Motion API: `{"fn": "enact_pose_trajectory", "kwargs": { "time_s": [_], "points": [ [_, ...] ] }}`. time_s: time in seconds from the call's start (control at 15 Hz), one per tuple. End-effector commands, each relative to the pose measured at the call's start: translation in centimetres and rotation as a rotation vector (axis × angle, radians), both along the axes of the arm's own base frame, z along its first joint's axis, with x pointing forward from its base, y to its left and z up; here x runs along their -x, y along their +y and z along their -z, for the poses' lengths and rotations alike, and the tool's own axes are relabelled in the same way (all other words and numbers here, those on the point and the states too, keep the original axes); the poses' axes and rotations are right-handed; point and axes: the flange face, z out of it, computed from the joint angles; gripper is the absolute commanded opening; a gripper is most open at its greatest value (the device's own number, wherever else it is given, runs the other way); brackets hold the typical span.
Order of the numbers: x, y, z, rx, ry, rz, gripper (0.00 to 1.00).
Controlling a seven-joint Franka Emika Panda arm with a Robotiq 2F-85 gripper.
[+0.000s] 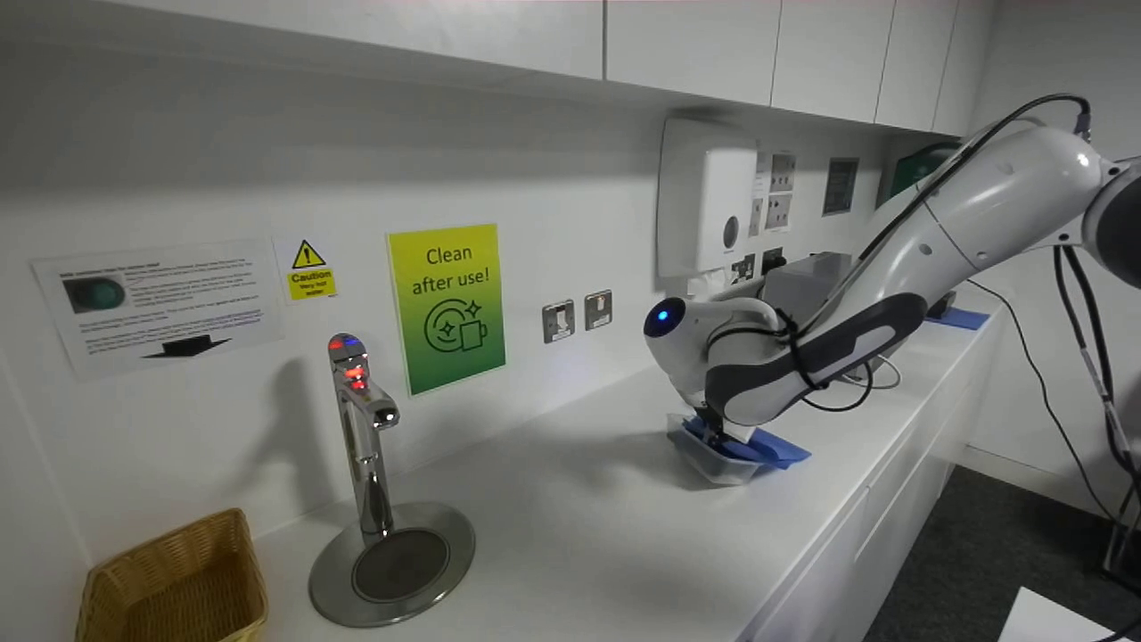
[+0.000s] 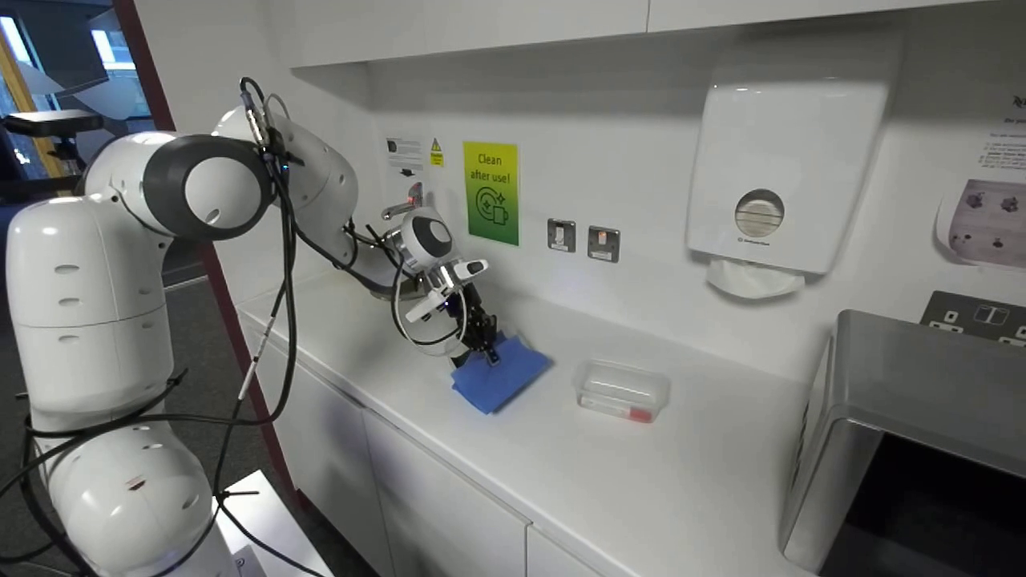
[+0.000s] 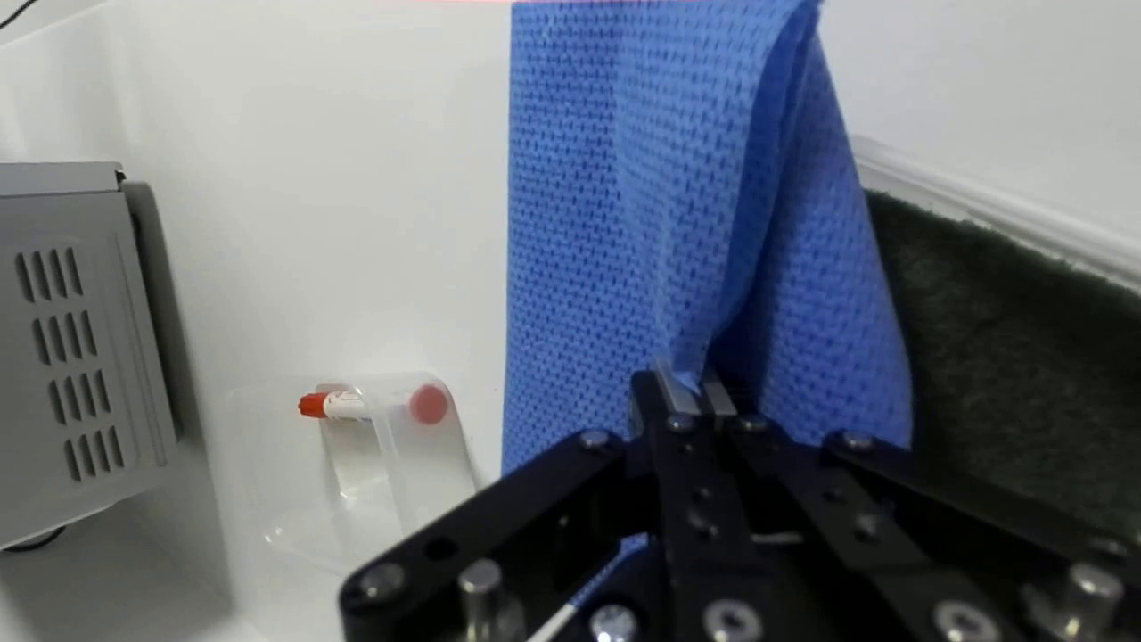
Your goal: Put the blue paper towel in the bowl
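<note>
The fingers (image 3: 682,446) pinch the towel (image 3: 642,241); the bowl (image 2: 605,407) sits apart from it, toward the microwave (image 2: 922,385), so the carry should run that way over the tabletop (image 2: 705,481), I'd say.

1. My black fingers (image 3: 681,446) carry pale strips (image 3: 675,392) at their tips; silver screws (image 3: 731,620) stud the linkage (image 3: 499,508) behind them.
2. Above them, a blue light (image 1: 663,316) glows in a dark disc (image 1: 676,308).
3. My glossy white arm (image 1: 998,205) has dark-grey joints (image 2: 166,188) and black cables (image 2: 288,320).
</note>
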Motion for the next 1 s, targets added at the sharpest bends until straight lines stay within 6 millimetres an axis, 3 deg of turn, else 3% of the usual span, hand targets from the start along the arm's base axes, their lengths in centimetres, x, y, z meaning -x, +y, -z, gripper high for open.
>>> {"fn": "enact_pose_trajectory", "kwargs": {
  "time_s": [0.0, 0.13, 0.6, 0.93],
  "points": [
    [0.2, -0.6, -2.1, 0.009, -0.019, -0.005, 0.00],
    [0.2, -0.5, -3.9, 0.002, -0.055, -0.008, 0.00],
    [1.0, 0.1, -13.7, -0.068, -0.270, -0.044, 0.00],
    [1.8, 0.0, -17.2, -0.107, -0.341, -0.050, 0.00]
  ]
}}
